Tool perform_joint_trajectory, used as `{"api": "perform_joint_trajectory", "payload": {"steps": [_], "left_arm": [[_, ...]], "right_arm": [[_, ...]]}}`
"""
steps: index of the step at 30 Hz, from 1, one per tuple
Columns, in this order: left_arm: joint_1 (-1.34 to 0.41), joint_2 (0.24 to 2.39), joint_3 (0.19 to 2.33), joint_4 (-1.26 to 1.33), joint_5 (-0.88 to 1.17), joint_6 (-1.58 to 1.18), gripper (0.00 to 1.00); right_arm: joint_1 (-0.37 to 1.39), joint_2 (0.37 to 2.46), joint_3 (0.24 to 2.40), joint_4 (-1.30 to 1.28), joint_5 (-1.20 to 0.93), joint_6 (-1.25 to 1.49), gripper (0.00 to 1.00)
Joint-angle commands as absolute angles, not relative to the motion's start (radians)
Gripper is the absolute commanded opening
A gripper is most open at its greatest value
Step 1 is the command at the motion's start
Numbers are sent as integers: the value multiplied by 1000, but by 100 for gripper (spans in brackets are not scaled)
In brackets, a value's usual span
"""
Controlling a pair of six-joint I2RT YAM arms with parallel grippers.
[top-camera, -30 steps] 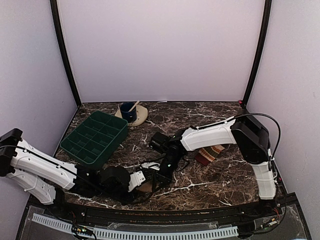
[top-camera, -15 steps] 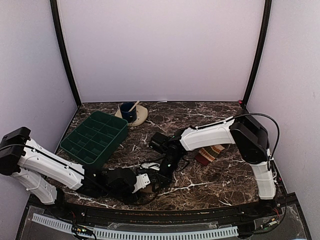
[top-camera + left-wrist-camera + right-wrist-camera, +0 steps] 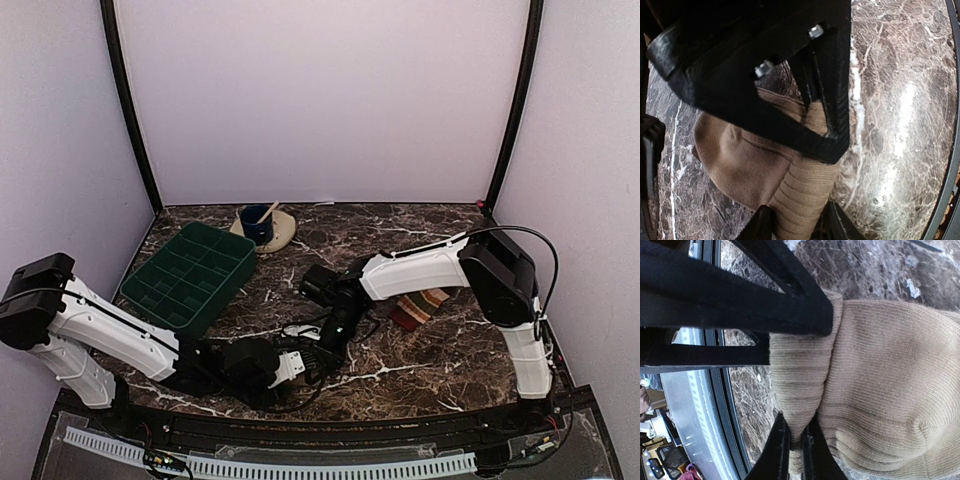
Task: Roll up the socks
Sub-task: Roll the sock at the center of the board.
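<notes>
The plain tan sock (image 3: 750,160) lies bunched on the marble near the table's front edge. In the top view both grippers hide it. My left gripper (image 3: 797,226) is shut on its ribbed cuff, which fills the gap between the two fingers. My right gripper (image 3: 796,442) is shut on a narrow fold of the same sock (image 3: 890,390). The two grippers meet over the sock, left gripper (image 3: 292,366) just in front of right gripper (image 3: 326,346). The striped sock (image 3: 418,308) lies flat to the right, partly under the right arm.
A green compartment tray (image 3: 190,275) stands at the left. Behind it a blue cup (image 3: 256,224) with a stick in it sits on a beige plate (image 3: 283,234). The black front rail (image 3: 722,390) runs close by the grippers.
My left arm has slid to the right along the front edge, bringing its gripper closer under the right gripper. The right arm has barely moved, and both grips stay the same.
</notes>
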State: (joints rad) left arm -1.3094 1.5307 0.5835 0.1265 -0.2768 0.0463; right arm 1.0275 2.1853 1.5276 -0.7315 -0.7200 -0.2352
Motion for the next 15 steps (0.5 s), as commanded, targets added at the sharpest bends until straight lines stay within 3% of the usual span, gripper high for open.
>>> {"api": "perform_joint_trajectory", "payload": {"steps": [1,5,10,15], "left_arm": [[-1294,1547,603,126,-252,58,38],[-1285,1548,604,127,-233,58,28],[-1275,1550,609,115,-198,58,1],[-1275,1552,622,74,-156,47,0]], "right_arm": [[1020,2206,1543,-754,-736,-253,0],[1019,2210,1544,-756,-737,-253,0],[1017,2211,1542,-755,-734,-253,0],[1013,2208,1536,-749,-728,-250,0]]}}
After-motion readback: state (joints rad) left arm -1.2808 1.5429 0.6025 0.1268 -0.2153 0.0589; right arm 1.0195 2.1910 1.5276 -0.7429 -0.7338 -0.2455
